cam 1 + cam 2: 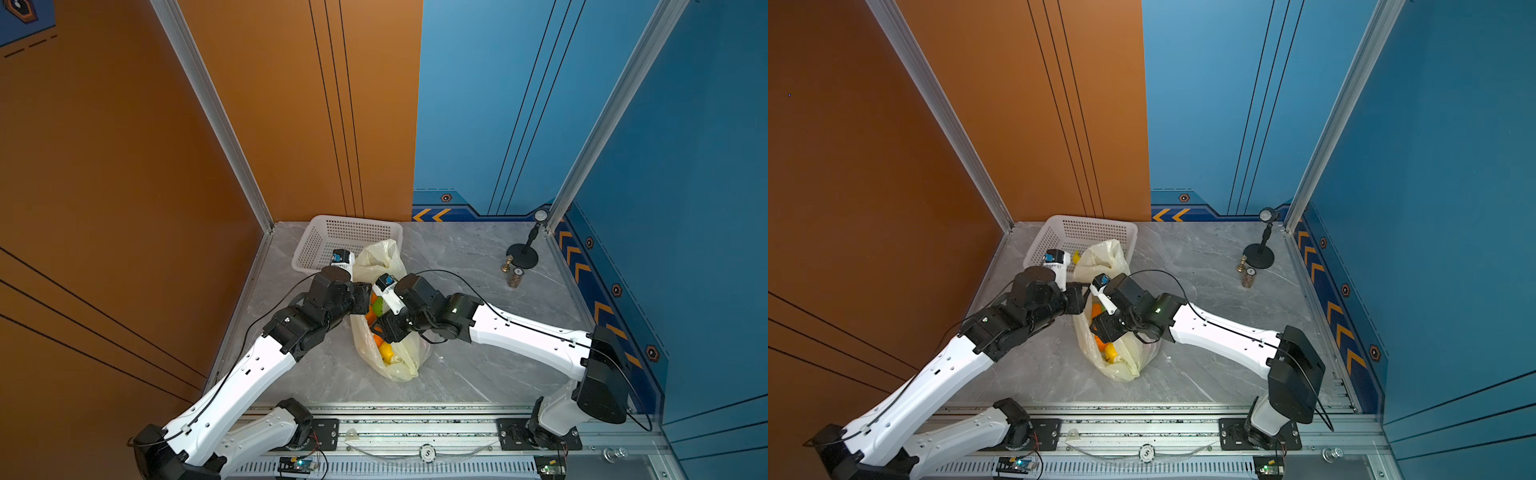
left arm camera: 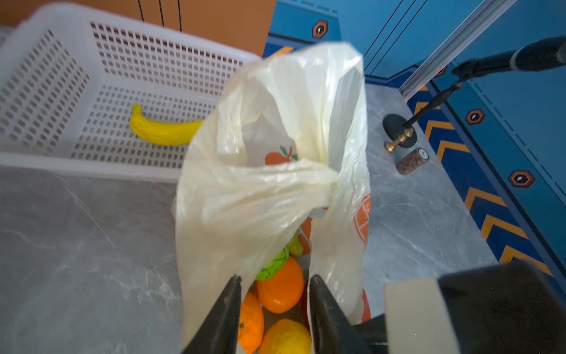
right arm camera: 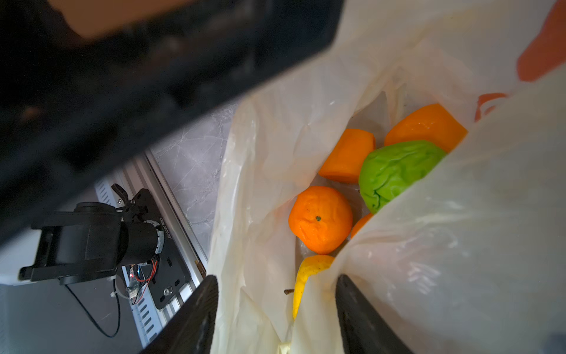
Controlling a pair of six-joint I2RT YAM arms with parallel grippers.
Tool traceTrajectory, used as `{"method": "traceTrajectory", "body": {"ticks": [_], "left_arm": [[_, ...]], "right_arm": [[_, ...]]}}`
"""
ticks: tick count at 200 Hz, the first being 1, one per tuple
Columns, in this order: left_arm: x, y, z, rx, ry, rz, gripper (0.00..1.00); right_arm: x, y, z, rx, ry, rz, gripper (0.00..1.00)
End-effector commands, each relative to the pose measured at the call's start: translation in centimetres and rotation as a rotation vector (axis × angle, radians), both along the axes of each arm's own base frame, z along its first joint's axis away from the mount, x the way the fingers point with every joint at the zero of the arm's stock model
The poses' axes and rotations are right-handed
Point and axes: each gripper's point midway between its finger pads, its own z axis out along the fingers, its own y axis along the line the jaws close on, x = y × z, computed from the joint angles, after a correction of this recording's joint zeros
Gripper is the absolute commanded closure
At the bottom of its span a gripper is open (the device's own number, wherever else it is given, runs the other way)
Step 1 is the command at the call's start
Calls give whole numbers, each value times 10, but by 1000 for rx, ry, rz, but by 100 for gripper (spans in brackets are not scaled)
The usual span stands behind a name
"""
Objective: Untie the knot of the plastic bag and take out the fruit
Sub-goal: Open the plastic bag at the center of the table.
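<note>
Left gripper point(image 2: 275, 277) part-open, nothing between jaws, tips at the open mouth of the bag point(image 2: 245, 199); fruit point(image 2: 280, 285) lies inside just below them. Right gripper point(image 3: 277, 277) wide, slack bag rim between jaws, unclamped. Its prints point(image 2: 280, 156) show orange fruits. A motor label point(image 3: 167, 236) beside right gripper is too blurred to read. Beyond left gripper: basket point(image 2: 46, 76) with banana point(image 2: 165, 130).
</note>
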Motion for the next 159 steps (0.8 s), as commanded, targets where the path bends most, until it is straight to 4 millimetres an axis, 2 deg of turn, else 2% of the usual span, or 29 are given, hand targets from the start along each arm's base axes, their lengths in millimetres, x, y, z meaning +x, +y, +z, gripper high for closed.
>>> {"method": "traceTrajectory", "body": {"ticks": [1,19,30,54,74,85,96,106,122,159], "left_arm": [[-16,-6,-36,-51,139,4,62],[-21,-12,-60,-43,210,-22,61],[-24,-12,-73,-25,241,-26,57],[-29,5,-102,38,283,30,54],[-34,24,-126,65,303,100,54],[-39,29,-136,54,313,114,54],[-42,27,-141,29,316,106,54],[-44,23,-141,1,309,86,54],[-45,15,-135,-23,285,48,52],[-38,4,-105,-28,205,-4,49]], "right_arm": [[9,-10,-25,-88,-15,-59,38],[16,-34,-47,-222,-47,-113,40],[18,-50,-58,-280,-63,-146,40],[21,-87,-75,-382,-94,-229,40],[28,-127,-88,-477,-108,-325,39],[30,-150,-95,-530,-104,-371,38],[27,-165,-99,-549,-89,-391,37],[22,-168,-98,-527,-72,-378,36],[13,-160,-87,-469,-55,-327,32],[0,-131,-31,-336,-127,-238,27]]}}
